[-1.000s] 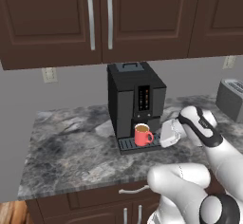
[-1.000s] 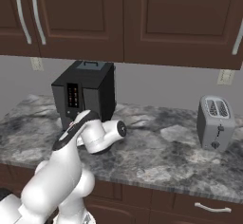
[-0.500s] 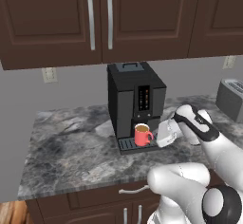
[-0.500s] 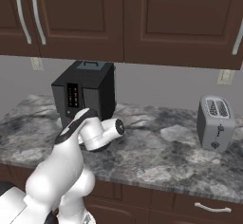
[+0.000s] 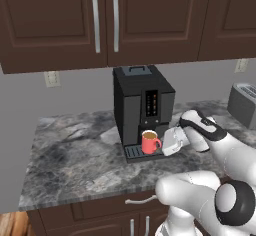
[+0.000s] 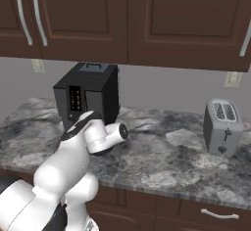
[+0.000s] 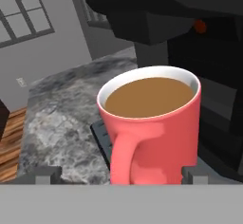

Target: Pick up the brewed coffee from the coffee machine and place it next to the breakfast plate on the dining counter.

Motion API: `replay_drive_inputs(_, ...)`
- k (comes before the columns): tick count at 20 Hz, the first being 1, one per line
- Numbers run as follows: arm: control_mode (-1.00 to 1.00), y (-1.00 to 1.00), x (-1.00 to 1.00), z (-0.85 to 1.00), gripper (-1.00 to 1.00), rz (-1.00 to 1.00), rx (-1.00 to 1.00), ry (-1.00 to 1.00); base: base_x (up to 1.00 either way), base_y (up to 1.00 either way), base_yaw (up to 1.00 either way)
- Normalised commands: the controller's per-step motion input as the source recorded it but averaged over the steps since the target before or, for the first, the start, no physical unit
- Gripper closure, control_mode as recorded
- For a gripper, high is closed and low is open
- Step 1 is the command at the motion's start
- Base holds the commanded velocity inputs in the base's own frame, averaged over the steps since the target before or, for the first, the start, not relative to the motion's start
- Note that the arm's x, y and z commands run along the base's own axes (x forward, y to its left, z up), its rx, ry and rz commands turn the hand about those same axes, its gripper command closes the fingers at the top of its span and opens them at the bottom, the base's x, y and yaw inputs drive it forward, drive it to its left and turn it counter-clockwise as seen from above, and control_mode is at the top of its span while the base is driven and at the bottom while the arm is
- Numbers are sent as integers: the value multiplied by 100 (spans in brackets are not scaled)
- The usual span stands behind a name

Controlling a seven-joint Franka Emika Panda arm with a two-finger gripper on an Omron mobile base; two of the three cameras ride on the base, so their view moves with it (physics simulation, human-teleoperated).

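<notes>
Left base view. Coffee machine [image 5: 141, 111]: tall black box with lid, centre of the frame, standing on the marbled counter [image 5: 70, 155] below dark brown wall cabinets [image 5: 100, 20]. Brewed coffee [image 5: 149, 142]: red-coral mug on the machine's drip tray, just below centre, upright, light-brown liquid at the rim. Gripper [image 5: 168, 142]: white hand just right of the mug, pointing at it from the right of the frame; jaws spread wide, empty; whether it touches the mug cannot be told here. Toaster [image 5: 244, 104]: silver, right edge of the frame, well apart from the machine.

Right base view. Coffee machine [image 6: 88, 94]: left of centre, its lower front hidden behind the white arm. Toaster [image 6: 223, 126]: right side of the frame, on the same counter [image 6: 162, 154]. Wall cabinets [image 6: 147, 19]: across the top.

Hand view. Brewed coffee [image 7: 154, 133]: centre of the frame, handle turned toward the camera, full of brown coffee, on the slotted tray under the machine [image 7: 209, 52], which takes the upper right. Fingertips [image 7: 40, 174]: one dark tip at lower left, the other at lower right, one on each side of the mug's base, fully parted, neither visibly touching it. Nothing grasped.
</notes>
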Motion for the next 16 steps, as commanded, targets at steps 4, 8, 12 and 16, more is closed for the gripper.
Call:
replay_drive_inputs(4, -100, -5, 27, -22, -100, 0, 10, -3, 0, 0, 0)
replay_drive_inputs(8, -100, 0, 23, -24, -100, 0, 7, -1, 0, 0, 0)
replay_drive_inputs(12, -100, 0, 17, -17, -100, 0, 5, 0, 0, 0, 0)
replay_drive_inputs(16, -100, 0, 2, -2, 100, 0, 3, 0, 0, 0, 0)
